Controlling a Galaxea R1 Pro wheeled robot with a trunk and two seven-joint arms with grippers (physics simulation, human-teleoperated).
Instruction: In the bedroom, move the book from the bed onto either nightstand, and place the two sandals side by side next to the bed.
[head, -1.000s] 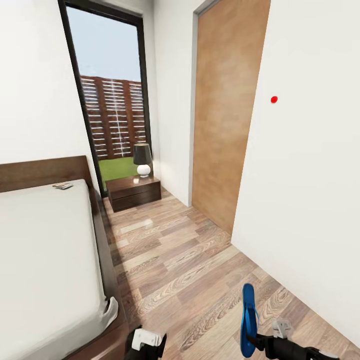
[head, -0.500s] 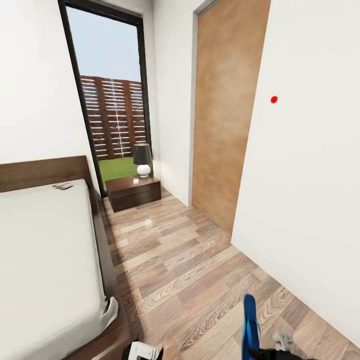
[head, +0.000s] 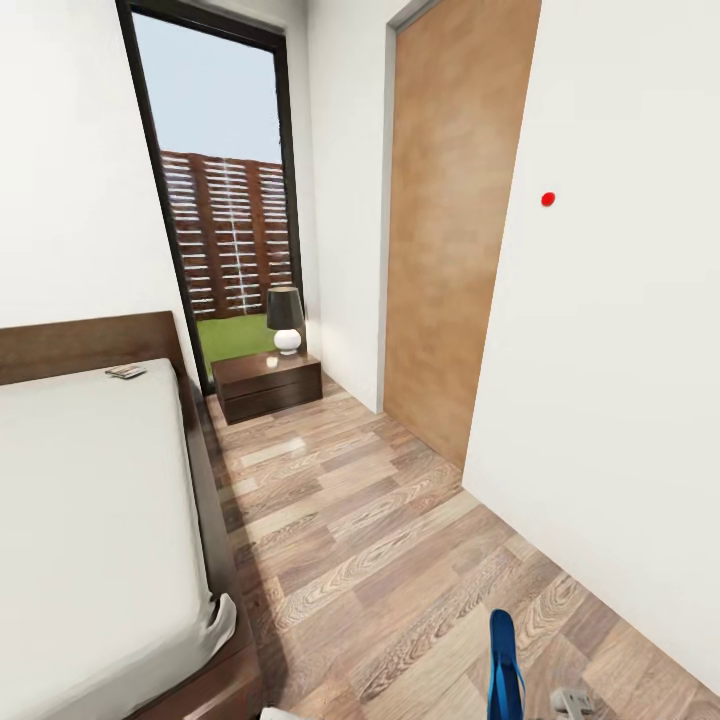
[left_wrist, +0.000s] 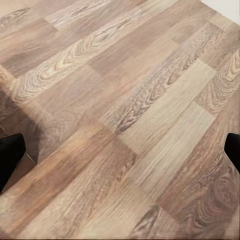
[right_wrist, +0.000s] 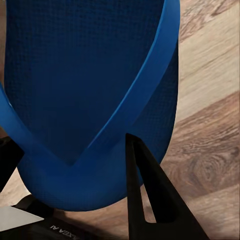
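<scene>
Nearest to the camera, a blue sandal (head: 505, 668) is held on edge above the wood floor (head: 380, 540) at the bottom of the head view. In the right wrist view the right gripper (right_wrist: 75, 165) is seen closed on the sandal (right_wrist: 90, 90), with a black finger (right_wrist: 147, 195) pressed against its sole near the strap. In the left wrist view the left gripper (left_wrist: 120, 155) is spread wide over bare planks, and nothing is between its fingertips (left_wrist: 10, 155). To the left, the bed (head: 90, 520) is placed along the wall. The book (head: 126, 372) is lying on the mattress close to the headboard. Farther back, the nightstand (head: 268, 384) is seen beside the bed, under the window (head: 220, 190), with a lamp (head: 286, 318) on it. A brown door (head: 450, 220) is seen on the right.
</scene>
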